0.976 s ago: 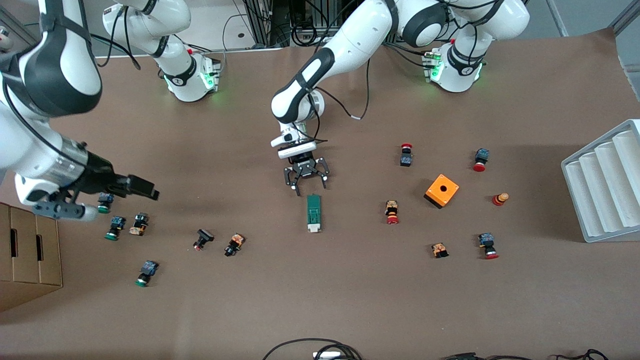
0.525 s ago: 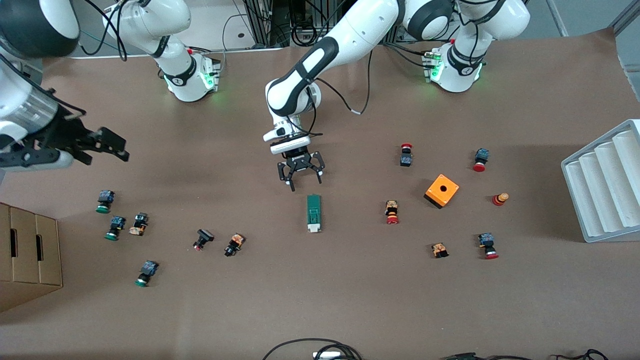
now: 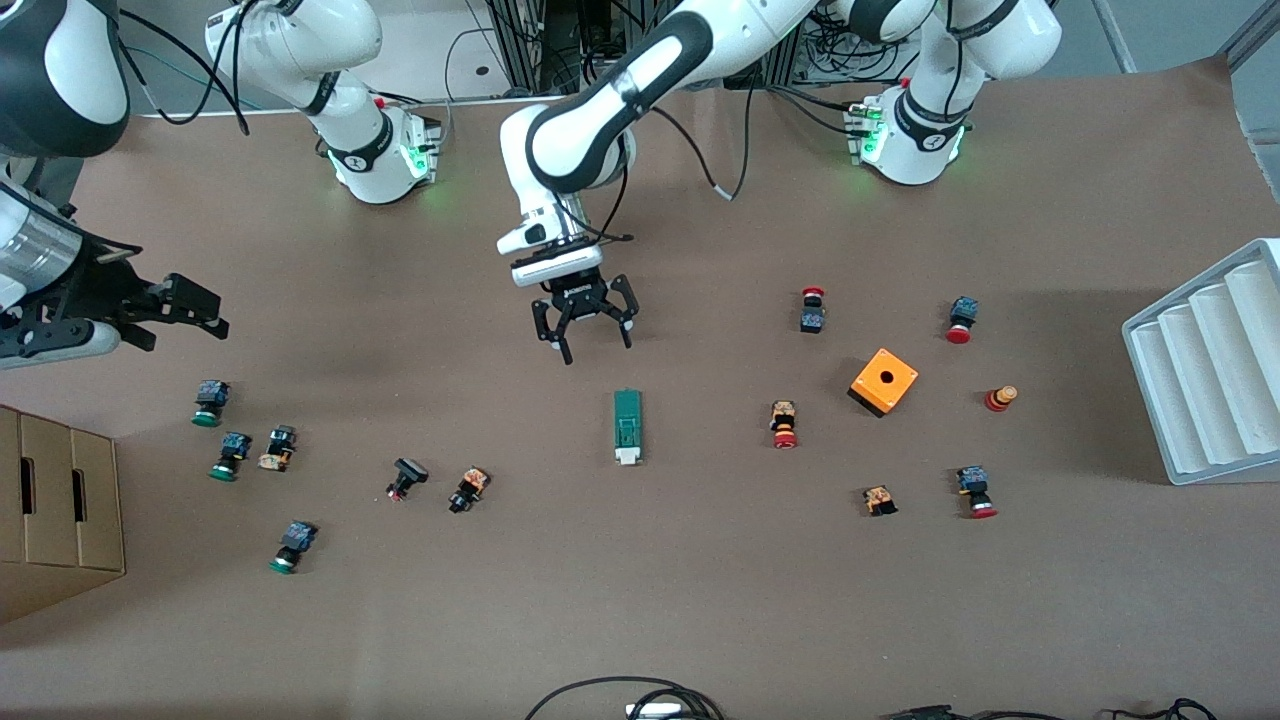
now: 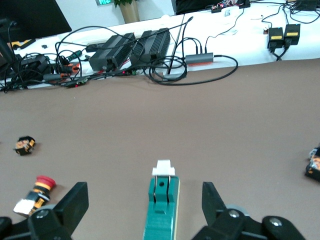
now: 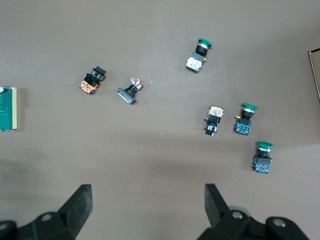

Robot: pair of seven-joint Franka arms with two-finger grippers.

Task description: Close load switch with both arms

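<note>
- Left gripper (image 3: 585, 335), black two-finger type: fingers (image 4: 74, 200) spread wide, nothing between them; hangs over bare table just on the robot-base side of the load switch; in the left wrist view only the finger ends and knuckles show, the rest cut off at the frame edge
- Right gripper (image 3: 185, 312), black two-finger type: fingers (image 5: 80, 201) parted, holding nothing; up in the air over the right arm's end of the table, over bare table beside the green-capped push buttons (image 3: 208, 402); its arm is partly cut off at the frame edge
- Load switch (image 3: 627, 426), narrow dark-green rectangular block with a white tab at the end nearer the front camera: lies flat near the table's middle, touched by neither gripper; the right wrist view shows only one cropped end (image 5: 8, 108)
- Orange box with a round hole (image 3: 884, 380): toward the left arm's end, red-capped push buttons (image 3: 784, 424) scattered around it
- Grey ribbed tray (image 3: 1210, 360): at the left arm's end, cut off by the frame
- Cardboard box (image 3: 55, 520): at the right arm's end, partly out of frame
- Brown table surface (image 3: 700, 600): markings on the small buttons too fine to make out
</note>
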